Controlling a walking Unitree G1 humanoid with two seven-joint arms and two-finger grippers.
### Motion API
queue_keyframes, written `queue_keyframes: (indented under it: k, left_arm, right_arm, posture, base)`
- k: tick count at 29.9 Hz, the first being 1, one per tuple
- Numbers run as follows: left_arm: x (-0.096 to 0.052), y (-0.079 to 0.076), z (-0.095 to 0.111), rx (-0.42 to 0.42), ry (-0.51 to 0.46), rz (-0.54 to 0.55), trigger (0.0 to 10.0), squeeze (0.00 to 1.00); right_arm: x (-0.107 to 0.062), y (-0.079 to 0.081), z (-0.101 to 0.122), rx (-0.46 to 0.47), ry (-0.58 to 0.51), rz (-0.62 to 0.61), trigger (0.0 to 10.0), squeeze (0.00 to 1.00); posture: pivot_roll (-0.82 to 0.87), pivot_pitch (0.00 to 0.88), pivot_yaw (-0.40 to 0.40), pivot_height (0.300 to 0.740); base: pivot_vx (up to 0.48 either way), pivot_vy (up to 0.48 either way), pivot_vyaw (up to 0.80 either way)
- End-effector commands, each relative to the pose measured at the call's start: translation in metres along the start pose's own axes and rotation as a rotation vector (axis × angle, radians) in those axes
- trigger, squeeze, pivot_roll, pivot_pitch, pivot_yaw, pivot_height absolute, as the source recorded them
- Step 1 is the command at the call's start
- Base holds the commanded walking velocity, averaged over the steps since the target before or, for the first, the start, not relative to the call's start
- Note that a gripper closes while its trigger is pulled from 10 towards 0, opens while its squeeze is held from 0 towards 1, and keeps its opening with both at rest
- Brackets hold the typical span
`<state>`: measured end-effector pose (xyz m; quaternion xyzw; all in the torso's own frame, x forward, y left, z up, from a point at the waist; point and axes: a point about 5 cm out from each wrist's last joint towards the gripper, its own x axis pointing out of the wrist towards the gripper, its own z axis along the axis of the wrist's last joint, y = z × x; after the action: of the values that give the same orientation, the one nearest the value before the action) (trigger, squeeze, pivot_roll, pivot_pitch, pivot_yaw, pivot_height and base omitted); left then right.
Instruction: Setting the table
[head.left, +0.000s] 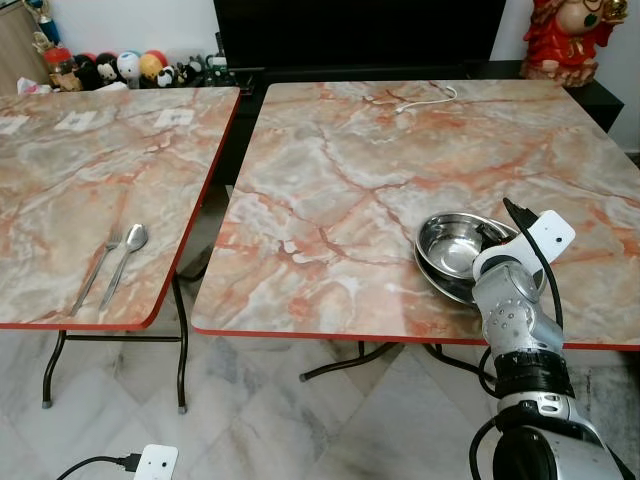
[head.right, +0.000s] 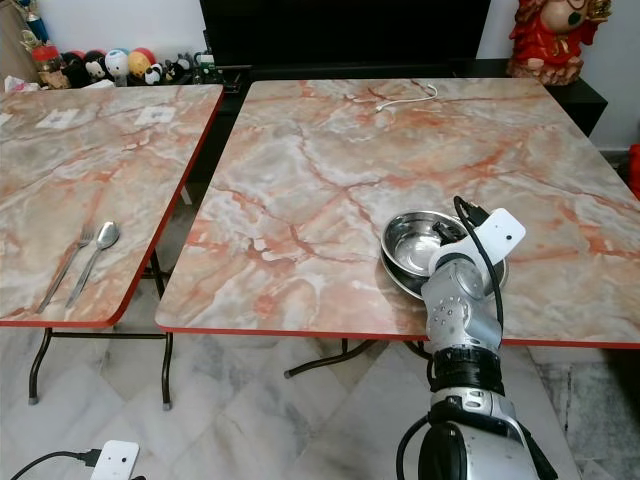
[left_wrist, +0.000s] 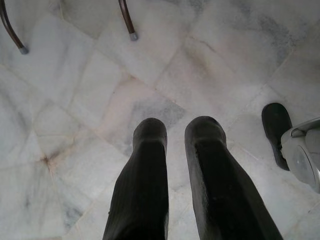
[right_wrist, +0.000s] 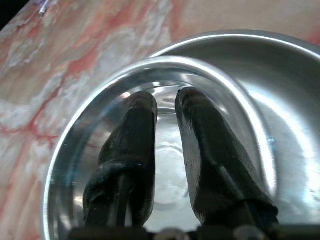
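A shiny steel bowl (head.left: 452, 242) sits in a wider steel plate (head.left: 447, 284) near the front right edge of the right marble table (head.left: 330, 180). My right gripper (right_wrist: 166, 97) reaches down inside the bowl (right_wrist: 75, 150), its two black fingers close together with nothing between them. The plate's rim (right_wrist: 280, 95) curves beyond the bowl. A fork (head.left: 98, 268) and a spoon (head.left: 128, 248) lie side by side near the front of the left table (head.left: 80, 160). My left gripper (left_wrist: 175, 130) hangs idle over the floor, fingers close together and empty.
A white cable (head.left: 425, 100) lies at the far side of the right table. A gap separates the two tables. Toys (head.left: 120, 68) and a red figurine (head.left: 562, 40) stand behind. A white device (head.left: 155, 463) with a cord is part of my left gripper, above the tiled floor.
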<state>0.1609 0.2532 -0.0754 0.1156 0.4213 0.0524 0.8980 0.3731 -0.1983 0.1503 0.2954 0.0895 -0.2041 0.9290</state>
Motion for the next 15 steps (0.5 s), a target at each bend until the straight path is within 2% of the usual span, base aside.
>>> queue_keyframes:
  k: [1, 7, 15]
  left_arm:
    - [-0.002, 0.0026, -0.0065, -0.001, 0.021, 0.005, 10.0, 0.0]
    - [-0.0021, 0.0028, -0.007, 0.0, 0.024, 0.005, 10.0, 0.0]
    - [-0.0018, 0.0063, -0.0057, 0.002, 0.024, 0.006, 10.0, 0.0]
  right_arm:
    - [0.0017, 0.0014, 0.0049, -0.001, -0.011, -0.003, 10.0, 0.0]
    - [0.0019, 0.0024, 0.0049, -0.002, -0.007, -0.004, 10.0, 0.0]
    - [0.0036, -0.0068, 0.0027, 0.027, 0.011, -0.07, 10.0, 0.0]
  posture:
    - [-0.06, 0.043, 0.073, 0.74]
    - [-0.06, 0.042, 0.075, 0.74]
    - [-0.06, 0.044, 0.077, 0.74]
  base:
    - [0.0, 0.0, 0.0]
    - [0.0, 0.0, 0.0]
    - [0.0, 0.0, 0.0]
